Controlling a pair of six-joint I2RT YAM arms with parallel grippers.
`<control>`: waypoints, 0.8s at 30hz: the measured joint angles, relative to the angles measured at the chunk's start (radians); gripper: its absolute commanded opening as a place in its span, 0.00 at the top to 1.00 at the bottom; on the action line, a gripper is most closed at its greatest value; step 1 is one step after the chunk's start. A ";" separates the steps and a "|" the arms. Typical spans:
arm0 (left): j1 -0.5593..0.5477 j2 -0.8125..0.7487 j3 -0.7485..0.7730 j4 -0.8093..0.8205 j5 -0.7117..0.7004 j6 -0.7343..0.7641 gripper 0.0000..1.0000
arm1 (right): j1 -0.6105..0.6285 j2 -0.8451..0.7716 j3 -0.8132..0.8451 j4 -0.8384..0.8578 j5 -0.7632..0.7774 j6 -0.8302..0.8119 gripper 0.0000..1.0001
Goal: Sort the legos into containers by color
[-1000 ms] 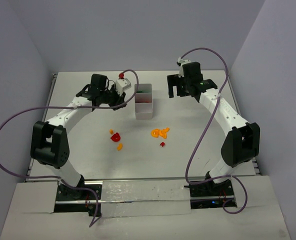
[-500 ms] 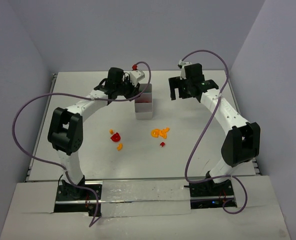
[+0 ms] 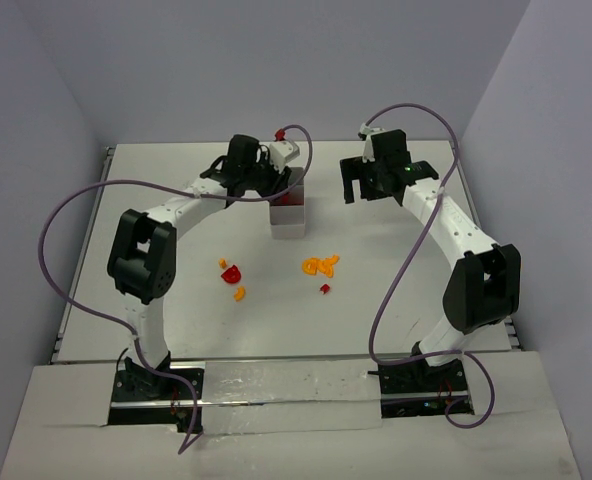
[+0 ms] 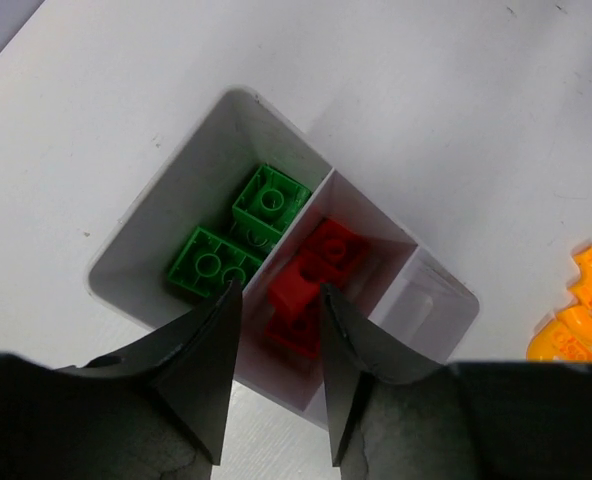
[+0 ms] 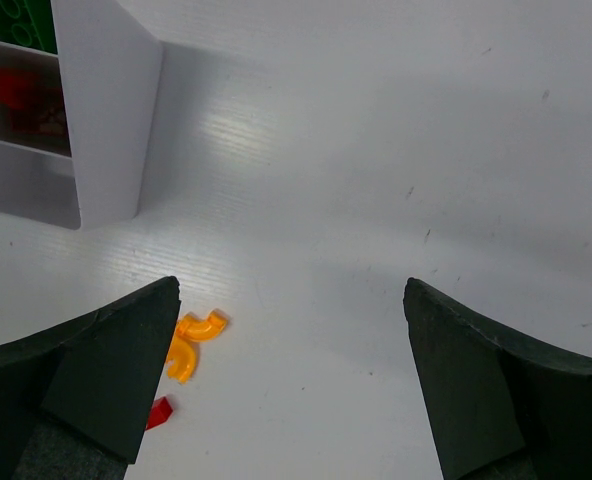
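Note:
The white tray (image 4: pixel 156 215) has three compartments in a row. Three green bricks (image 4: pixel 269 202) lie in the end one, red bricks (image 4: pixel 334 248) in the middle one, and the third (image 4: pixel 428 302) holds nothing I can see. My left gripper (image 4: pixel 281 290) hangs just above the middle compartment, jaws a little apart, with a red brick below the gap and a sliver of space beside it. In the top view it (image 3: pixel 281 185) covers the tray's (image 3: pixel 288 227) far end. My right gripper (image 3: pixel 356 190) is wide open and empty to the tray's right, also in its wrist view (image 5: pixel 292 290).
Loose on the table in front of the tray: an orange curved cluster (image 3: pixel 321 265), a small red piece (image 3: pixel 325 289), a red piece (image 3: pixel 232 273), and orange bits (image 3: pixel 240 294). The right wrist view shows the tray wall (image 5: pixel 106 120), orange curves (image 5: pixel 198 330) and a red piece (image 5: pixel 158 411).
My left arm swung right from beside the tray to over its far and middle compartments. The right gripper shifted only slightly. The loose pieces have not moved.

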 measured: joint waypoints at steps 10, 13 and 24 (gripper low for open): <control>-0.004 -0.015 0.010 -0.049 -0.022 0.006 0.59 | -0.001 0.000 -0.003 0.000 -0.001 0.000 0.00; -0.001 -0.101 -0.037 -0.111 0.013 0.022 0.57 | -0.001 -0.004 -0.017 0.000 -0.002 -0.002 0.00; 0.006 -0.580 -0.405 -0.436 0.121 0.149 0.51 | -0.002 -0.018 -0.044 -0.009 -0.036 -0.003 0.00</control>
